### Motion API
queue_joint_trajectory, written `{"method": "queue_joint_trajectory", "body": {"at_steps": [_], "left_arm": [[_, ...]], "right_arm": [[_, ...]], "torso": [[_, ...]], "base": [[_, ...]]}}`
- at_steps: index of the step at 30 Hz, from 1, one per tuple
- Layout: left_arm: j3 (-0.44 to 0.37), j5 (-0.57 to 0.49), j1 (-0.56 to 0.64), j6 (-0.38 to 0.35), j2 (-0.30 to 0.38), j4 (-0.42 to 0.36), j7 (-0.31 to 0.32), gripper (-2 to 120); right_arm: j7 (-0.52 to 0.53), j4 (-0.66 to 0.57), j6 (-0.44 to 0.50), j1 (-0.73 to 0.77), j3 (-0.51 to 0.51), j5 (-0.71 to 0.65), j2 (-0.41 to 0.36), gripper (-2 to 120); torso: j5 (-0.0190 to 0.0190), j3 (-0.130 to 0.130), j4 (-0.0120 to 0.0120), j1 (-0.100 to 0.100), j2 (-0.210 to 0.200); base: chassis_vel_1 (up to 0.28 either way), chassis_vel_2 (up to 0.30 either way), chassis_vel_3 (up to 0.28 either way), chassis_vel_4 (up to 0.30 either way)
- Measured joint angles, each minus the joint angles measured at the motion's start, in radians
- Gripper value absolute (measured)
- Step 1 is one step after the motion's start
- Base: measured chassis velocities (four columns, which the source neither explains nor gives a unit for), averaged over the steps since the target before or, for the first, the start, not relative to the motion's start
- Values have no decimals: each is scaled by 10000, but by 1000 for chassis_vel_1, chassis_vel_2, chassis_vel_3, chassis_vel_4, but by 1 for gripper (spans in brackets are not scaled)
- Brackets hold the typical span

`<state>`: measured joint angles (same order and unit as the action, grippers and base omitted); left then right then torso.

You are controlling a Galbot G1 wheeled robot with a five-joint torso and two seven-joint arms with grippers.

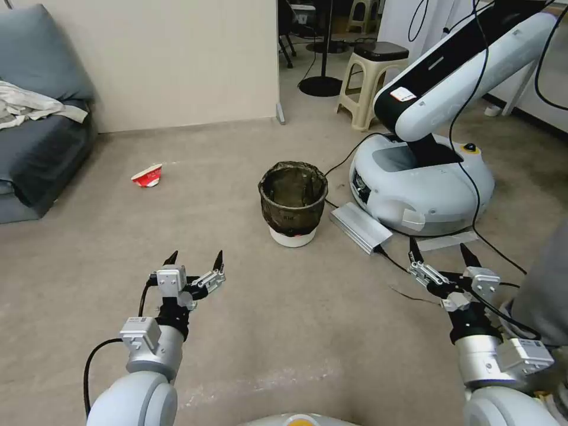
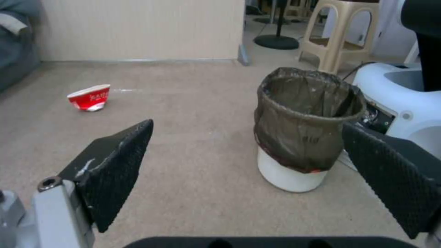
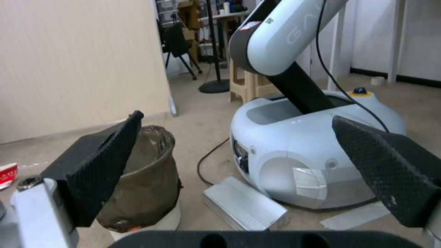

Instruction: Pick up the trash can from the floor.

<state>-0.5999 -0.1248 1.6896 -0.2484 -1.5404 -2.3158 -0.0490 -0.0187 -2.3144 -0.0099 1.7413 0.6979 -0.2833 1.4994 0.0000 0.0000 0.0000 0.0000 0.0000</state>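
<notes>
The trash can (image 1: 293, 201) stands upright on the floor (image 1: 236, 296) ahead of me, a small white bin with a dark bag folded over its rim. My left wrist view shows the trash can (image 2: 301, 127) a short way ahead. In my right wrist view one finger partly hides the trash can (image 3: 149, 179). My left gripper (image 1: 195, 258) hovers open, nearer to me than the can and to its left. My right gripper (image 1: 445, 248) is open too, off to the can's right. Neither touches it.
Another robot's white base (image 1: 423, 180) with its raised arm (image 1: 467, 65) sits right of the can, with a silver box (image 1: 360, 226) and cables beside it. A crushed red cup (image 1: 147, 176) lies on the floor to the left. A grey sofa (image 1: 35, 136) stands far left, a beige stool (image 1: 373, 83) behind.
</notes>
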Motion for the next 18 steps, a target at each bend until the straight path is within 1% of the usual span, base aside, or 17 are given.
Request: {"method": "queue_joint_trajectory", "body": {"at_steps": [3,7,18], "left_arm": [[4,-16,4,0,4,0,-7,100],[12,-37,14,11,9,0,-21,100],[28,-52,25,41,14,0,-34,100]], "right_arm": [[-2,0,6,0,0,-1,4,100],[-13,0,36,15,3,-2,25,100],[-39,-15,62,35,21,7,59,100]], "torso": [[0,-1,0,0,0],[0,0,0,0,1],[0,0,0,0,0]], "base": [[0,0,0,0],[-48,49,38,-66],[-116,111,116,-124]]}}
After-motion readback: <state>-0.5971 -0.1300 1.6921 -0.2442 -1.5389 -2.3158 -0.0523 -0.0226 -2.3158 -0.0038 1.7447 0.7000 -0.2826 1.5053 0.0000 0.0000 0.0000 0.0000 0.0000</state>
